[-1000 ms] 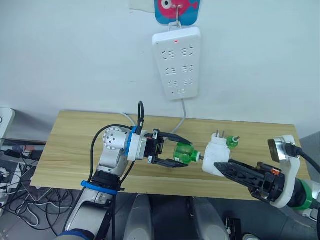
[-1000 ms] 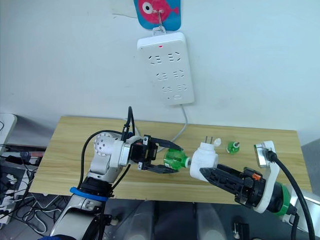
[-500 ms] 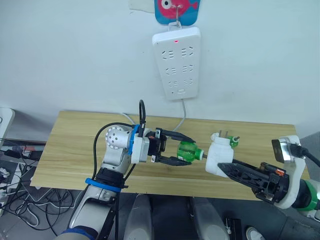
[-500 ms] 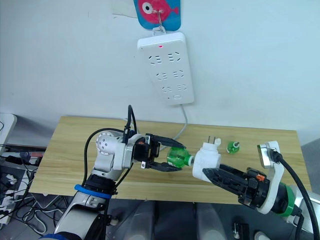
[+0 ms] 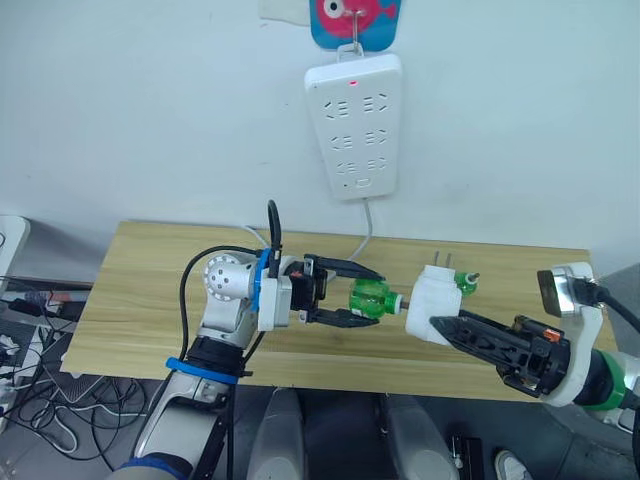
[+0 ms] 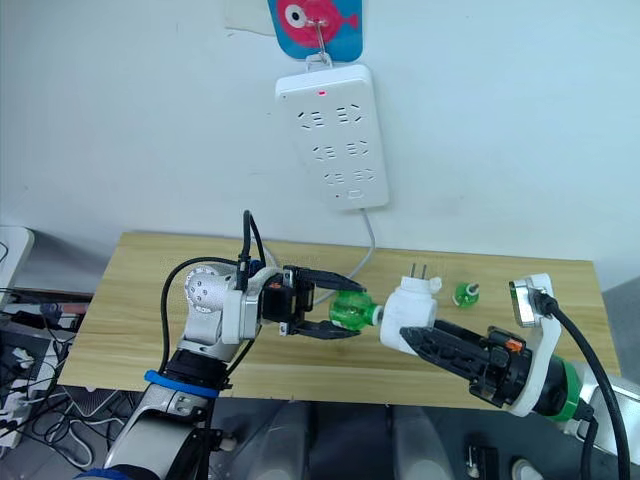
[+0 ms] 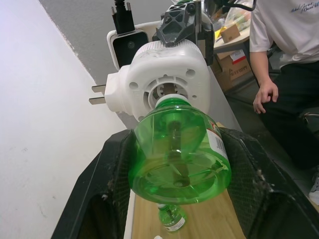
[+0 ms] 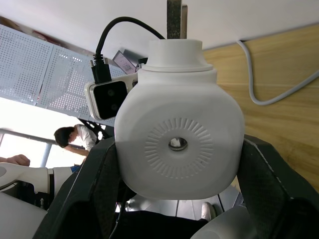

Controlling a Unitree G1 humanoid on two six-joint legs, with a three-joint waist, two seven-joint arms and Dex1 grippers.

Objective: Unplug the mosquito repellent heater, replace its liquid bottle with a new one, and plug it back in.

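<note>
Left gripper (image 5: 352, 301) fingers clamp the green liquid bottle (image 5: 373, 299) at frame centre; right gripper (image 5: 452, 331) fingers grip the mosquito repellent heater (image 5: 434, 305) just right of it, above the surface (image 5: 140, 290). Bottle wick meets the heater's socket. Best keep both axes aligned and twist gently; spare bottle (image 5: 465, 282) sits behind.
</note>
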